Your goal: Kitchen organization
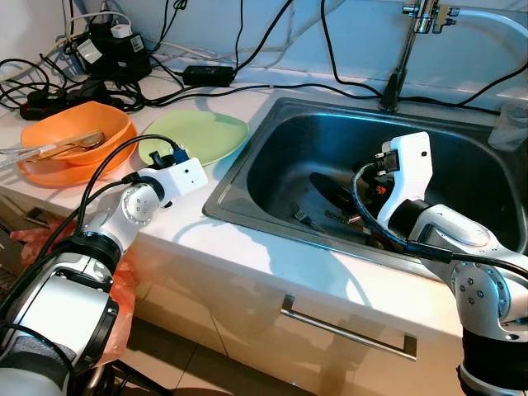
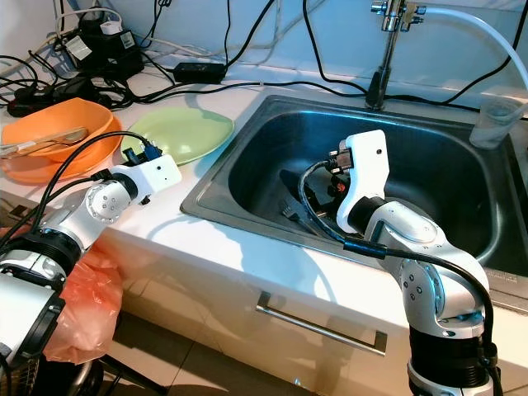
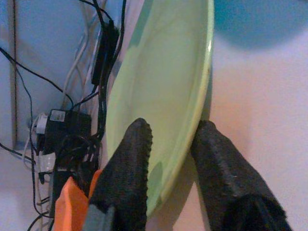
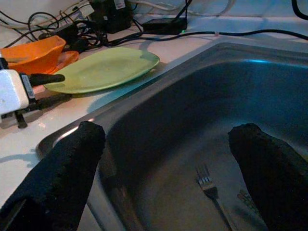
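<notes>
Green plate (image 1: 198,136) flat on the white counter (image 1: 239,247), just beside the sink (image 1: 272,140) on its left. My left gripper (image 3: 168,159) is at the plate's near edge, fingers (image 3: 127,163) straddling the rim, one over the top face and one beneath or beside the edge; whether they press the rim yet I cannot tell, a narrow gap still shows. Past the plate from the sink sits an orange bowl (image 1: 78,140) with utensils in it, hard to make out, partly cut off by the frame. Behind both, a tangle of black cables and adapters (image 1: 107,49) against the wall. My right gripper (image 4: 168,159) hangs above the sink basin, fingers spread wide, closed on nothing. A fork (image 4: 209,185) lies on the sink floor between them; the dark items next to it are too murky to name. The tap (image 1: 408,49) rises behind the sink, its top cut off.
</notes>
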Robot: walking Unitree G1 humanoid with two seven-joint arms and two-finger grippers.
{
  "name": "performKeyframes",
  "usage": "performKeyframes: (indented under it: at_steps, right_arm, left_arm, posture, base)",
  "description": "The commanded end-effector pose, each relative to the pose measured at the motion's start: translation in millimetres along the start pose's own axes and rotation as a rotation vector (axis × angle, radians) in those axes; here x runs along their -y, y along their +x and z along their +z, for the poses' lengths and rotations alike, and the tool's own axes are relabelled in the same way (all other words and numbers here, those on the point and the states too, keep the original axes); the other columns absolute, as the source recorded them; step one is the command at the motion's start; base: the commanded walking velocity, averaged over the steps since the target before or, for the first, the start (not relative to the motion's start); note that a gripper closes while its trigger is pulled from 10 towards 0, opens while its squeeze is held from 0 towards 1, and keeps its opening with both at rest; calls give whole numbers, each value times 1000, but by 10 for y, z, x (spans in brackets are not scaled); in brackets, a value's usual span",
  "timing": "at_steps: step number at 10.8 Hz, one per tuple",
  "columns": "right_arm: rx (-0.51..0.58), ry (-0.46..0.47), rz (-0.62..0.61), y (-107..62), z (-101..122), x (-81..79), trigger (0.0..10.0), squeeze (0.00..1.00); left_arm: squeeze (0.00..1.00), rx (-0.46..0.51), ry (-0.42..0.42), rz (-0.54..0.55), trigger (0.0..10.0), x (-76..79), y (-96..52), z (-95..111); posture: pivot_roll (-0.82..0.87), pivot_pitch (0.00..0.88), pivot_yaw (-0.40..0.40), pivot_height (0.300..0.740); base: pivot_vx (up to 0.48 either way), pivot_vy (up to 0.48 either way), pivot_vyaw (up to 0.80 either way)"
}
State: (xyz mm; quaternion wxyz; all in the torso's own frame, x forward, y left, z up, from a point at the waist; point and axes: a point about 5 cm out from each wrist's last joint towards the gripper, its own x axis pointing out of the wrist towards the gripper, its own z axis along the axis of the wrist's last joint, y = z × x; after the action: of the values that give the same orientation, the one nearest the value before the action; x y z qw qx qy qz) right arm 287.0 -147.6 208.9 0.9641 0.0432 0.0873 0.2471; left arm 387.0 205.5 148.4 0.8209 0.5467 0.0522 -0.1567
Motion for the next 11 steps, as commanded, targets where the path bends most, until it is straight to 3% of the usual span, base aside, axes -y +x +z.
performKeyframes:
  at_steps: [1,8,11]
  right_arm:
    - [2,0,2,-28,8,-19,10000,0]
    - [-1,4,0,-21,-9,-17,10000,0]
    - [-3,8,4,7,-25,-16,10000,0]
  left_arm:
    - [0,-83,-13,-167,0,431,-66,-184]
    - [0,-86,-22,-180,0,471,-84,-210]
    - [0,-48,-19,-138,0,440,-77,-168]
  posture:
    - [-126,91,43,740]
    - [-124,88,45,740]
    - [-110,78,42,740]
  base:
    - [0,0,0]
    - [0,0,0]
    - [0,0,0]
